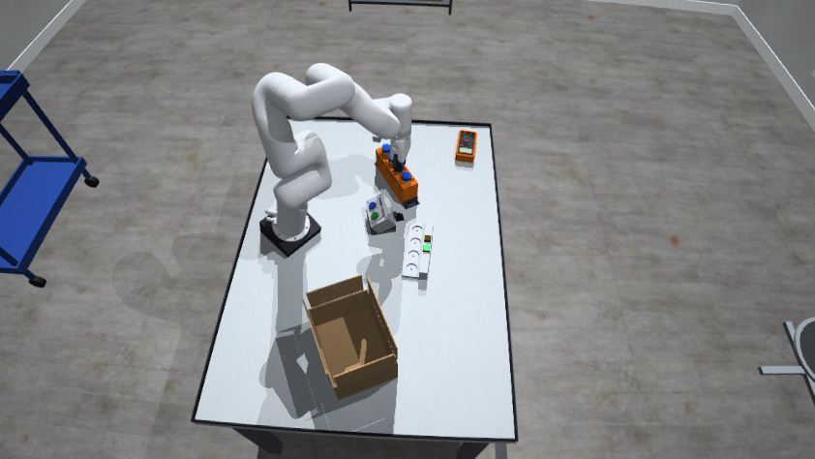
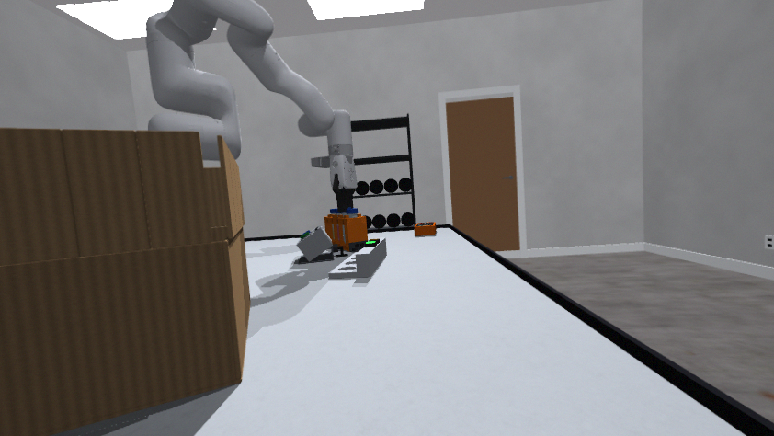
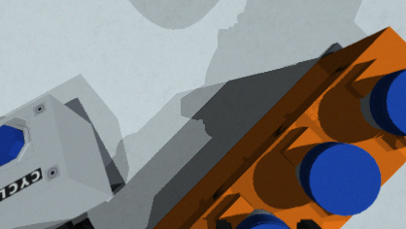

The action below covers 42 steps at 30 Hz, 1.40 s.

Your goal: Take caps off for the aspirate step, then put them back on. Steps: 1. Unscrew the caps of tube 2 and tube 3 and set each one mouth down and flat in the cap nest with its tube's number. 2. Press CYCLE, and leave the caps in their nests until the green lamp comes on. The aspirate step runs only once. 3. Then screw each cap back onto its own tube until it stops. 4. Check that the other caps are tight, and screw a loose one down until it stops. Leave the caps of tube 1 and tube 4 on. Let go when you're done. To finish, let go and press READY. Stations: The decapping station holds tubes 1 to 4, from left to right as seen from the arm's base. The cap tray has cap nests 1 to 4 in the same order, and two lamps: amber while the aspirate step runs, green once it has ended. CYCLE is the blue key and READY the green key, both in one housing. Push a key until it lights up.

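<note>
A blue cap (image 3: 262, 223) on one of the inner tubes of the orange decapping station (image 1: 393, 181) is being pinched by the gripper (image 1: 398, 165), whose fingers are being held apart by it rather than pressed fully together; which inner tube it is cannot be told. The gripper is being held upright over the station, seen from the exterior view (image 2: 343, 208) right at the top of the orange block (image 2: 351, 230). In the wrist view the gripped cap is being cut off by the lower edge, while two further blue caps (image 3: 345, 177) are being shown seated on their tubes along the station (image 3: 361, 53). The station is being kept at the far end of the white table (image 1: 456, 342), near the arm. The grey key housing (image 1: 382, 223) is being shown just beside it, with the blue CYCLE key (image 3: 10, 143) and the green READY key (image 1: 375, 216) facing upward. The white cap tray (image 1: 411, 267) is being shown near the housing, and its green lamp (image 1: 426, 248) is being lit.
</note>
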### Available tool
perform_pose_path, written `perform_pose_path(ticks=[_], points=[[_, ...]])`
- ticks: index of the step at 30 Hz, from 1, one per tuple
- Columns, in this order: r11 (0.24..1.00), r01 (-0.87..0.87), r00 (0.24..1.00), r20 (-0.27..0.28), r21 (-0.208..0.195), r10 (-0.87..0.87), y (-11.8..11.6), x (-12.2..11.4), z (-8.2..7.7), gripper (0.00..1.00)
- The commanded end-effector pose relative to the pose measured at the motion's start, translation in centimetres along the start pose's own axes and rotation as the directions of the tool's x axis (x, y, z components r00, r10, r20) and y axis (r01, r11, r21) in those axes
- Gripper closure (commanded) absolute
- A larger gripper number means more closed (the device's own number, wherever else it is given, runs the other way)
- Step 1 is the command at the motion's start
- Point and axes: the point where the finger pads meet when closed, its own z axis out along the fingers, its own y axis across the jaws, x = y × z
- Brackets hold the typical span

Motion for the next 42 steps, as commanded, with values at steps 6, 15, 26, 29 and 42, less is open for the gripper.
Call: perform_pose_path(ticks=[6,15,26,29,42], points=[[1.0,0.0,1.0,0.001,-0.003,0.0,0.11,-0.06,-0.11,1.0],[0.921,-0.389,0.921,0.0,-0.003,0.389,0.1,-0.06,-0.07,1.0],[0.66,-0.751,0.66,-0.001,-0.003,0.751,0.1,-0.06,-0.03,1.0],[0.541,-0.841,0.541,-0.002,-0.003,0.841,0.1,-0.07,-0.02,1.0],[0.021,-1.0,0.021,-0.003,-0.001,1.0,0.09,-0.07,0.02,1.0]])
